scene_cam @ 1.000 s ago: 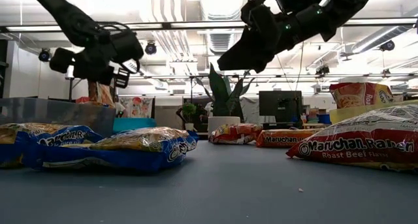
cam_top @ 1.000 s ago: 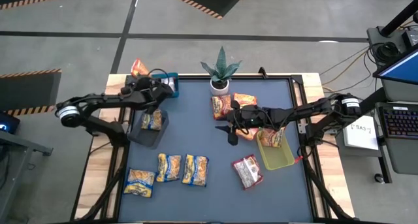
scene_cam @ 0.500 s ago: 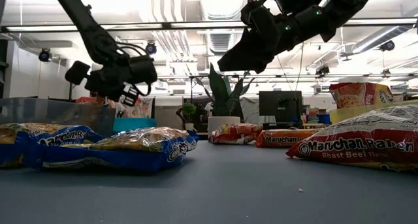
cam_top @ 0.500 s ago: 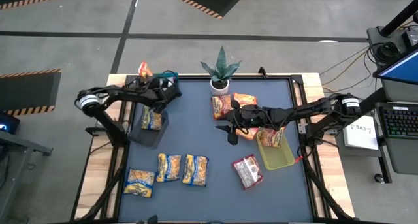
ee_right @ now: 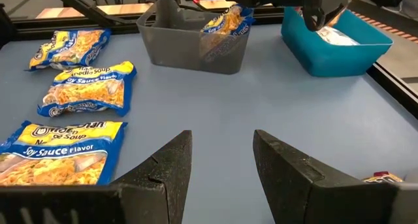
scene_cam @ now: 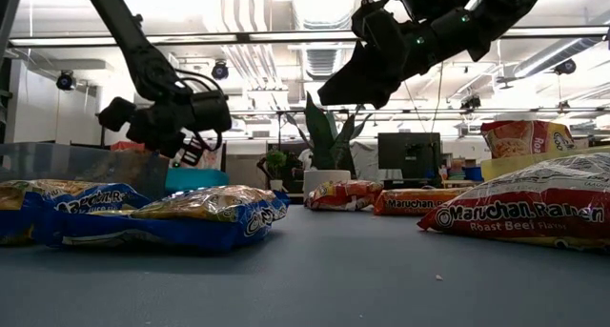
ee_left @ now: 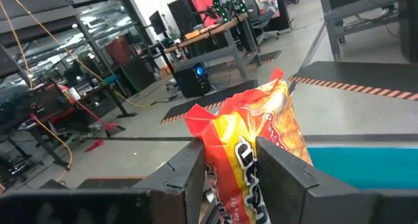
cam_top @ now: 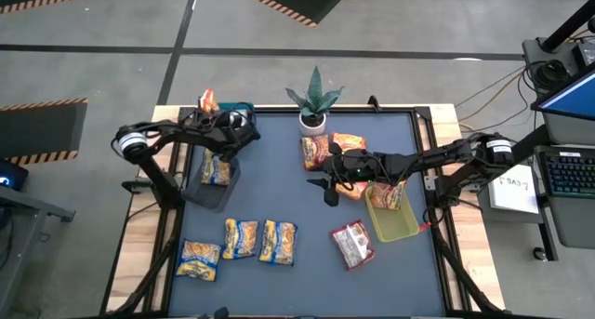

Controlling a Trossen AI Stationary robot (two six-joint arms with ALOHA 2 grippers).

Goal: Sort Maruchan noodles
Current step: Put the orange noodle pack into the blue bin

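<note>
Blue bin (cam_top: 240,109) and grey bin (cam_top: 213,178) beside left claw (cam_top: 206,105)

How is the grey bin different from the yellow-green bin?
The grey bin sits on the table's left side and looks dark and see-through; the yellow-green bin sits on the right and is bright. The grey bin holds a yellow-and-blue noodle packet, while the yellow-green bin holds an orange-red noodle packet. Both are small open plastic bins with one packet showing inside.
</note>
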